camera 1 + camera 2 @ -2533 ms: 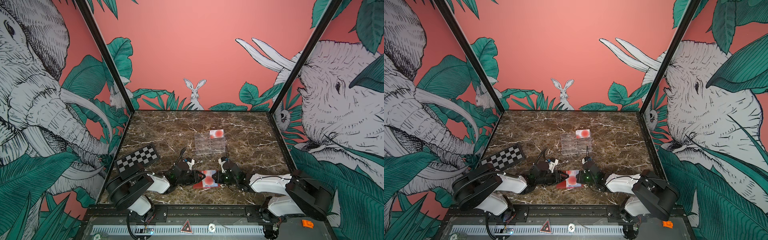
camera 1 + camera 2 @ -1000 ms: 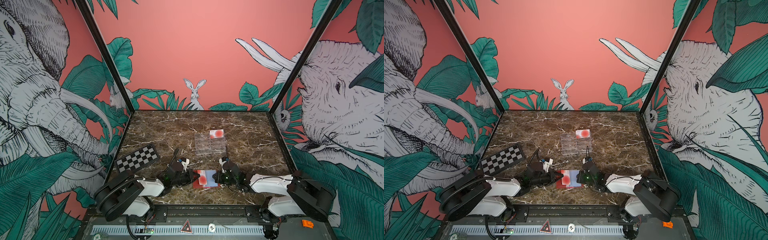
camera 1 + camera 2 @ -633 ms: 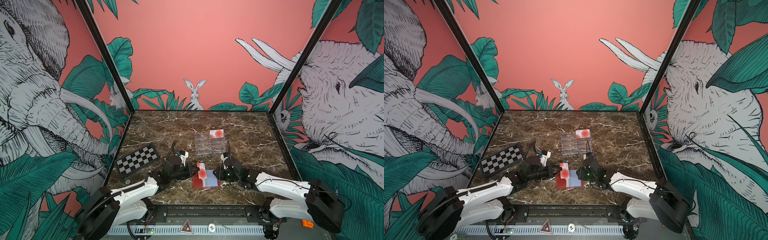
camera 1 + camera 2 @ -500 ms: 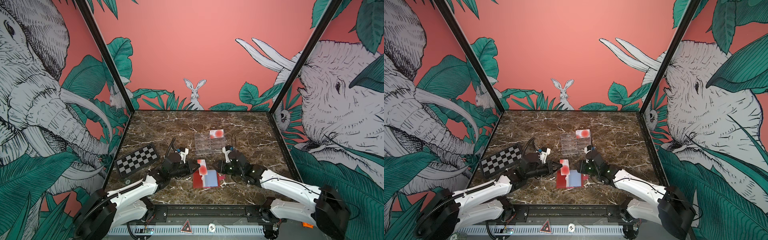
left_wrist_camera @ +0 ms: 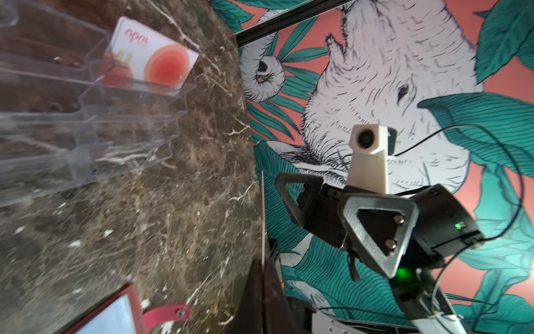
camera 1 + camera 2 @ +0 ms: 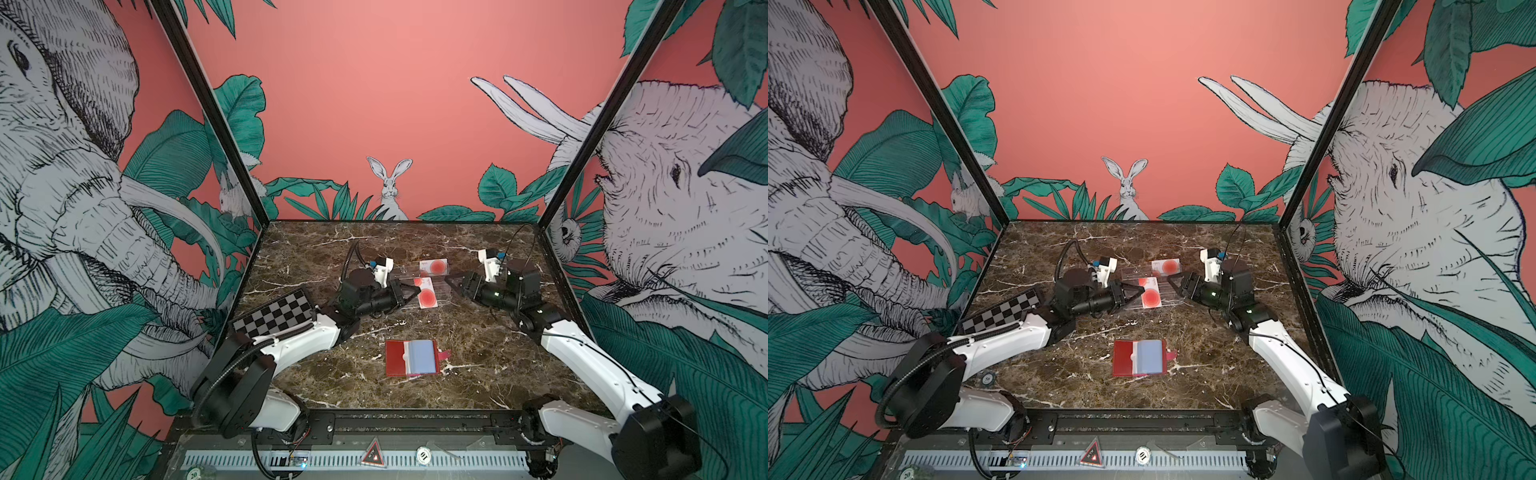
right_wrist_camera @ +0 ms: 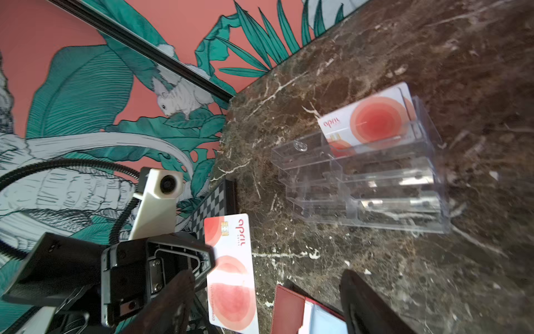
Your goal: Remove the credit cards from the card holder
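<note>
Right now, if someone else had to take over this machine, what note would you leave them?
The left gripper is shut on a white card with a red-orange circle, held near the clear acrylic stand. The right gripper is open and empty, opposite it. The card holder lies open on the marble table, its pale blue sleeves showing.
Done: a matching white card stands in the stand's top tier; the second is out.
Left: set down the held card; no other card shows.

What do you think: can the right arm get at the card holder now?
Probably yes. Its fingers are open and empty, the wallet lies open with the blue sleeves showing, and nothing stands between them.
</note>
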Controlling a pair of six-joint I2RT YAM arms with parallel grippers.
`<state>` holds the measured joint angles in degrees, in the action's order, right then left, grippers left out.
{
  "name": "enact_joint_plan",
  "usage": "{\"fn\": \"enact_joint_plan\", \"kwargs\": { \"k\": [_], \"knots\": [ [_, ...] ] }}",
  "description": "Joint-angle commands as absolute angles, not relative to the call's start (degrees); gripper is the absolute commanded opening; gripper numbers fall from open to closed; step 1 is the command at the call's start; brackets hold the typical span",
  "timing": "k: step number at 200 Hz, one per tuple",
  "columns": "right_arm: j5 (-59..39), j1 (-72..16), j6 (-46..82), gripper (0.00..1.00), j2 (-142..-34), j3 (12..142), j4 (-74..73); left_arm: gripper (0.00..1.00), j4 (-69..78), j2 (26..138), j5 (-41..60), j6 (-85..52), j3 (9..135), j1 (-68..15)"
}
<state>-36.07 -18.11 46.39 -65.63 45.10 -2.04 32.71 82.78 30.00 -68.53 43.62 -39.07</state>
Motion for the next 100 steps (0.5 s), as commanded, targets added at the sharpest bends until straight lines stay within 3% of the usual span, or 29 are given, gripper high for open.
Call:
{"fn": "enact_joint_plan", "kwargs": {
  "k": [1, 100],
  "knots": [
    [-46.5, -16.9, 49.3, 0.73, -68.6, 47.5, -12.3, 0.0, 43.1, 86.3, 33.7, -73.3, 47.0, -38.7],
    [-50.1, -16.4, 53.9, 0.47, -73.2, 46.3, -21.0, 0.0, 56.0, 94.3, 36.4, -81.3, 50.6, -38.7]
  ]
}}
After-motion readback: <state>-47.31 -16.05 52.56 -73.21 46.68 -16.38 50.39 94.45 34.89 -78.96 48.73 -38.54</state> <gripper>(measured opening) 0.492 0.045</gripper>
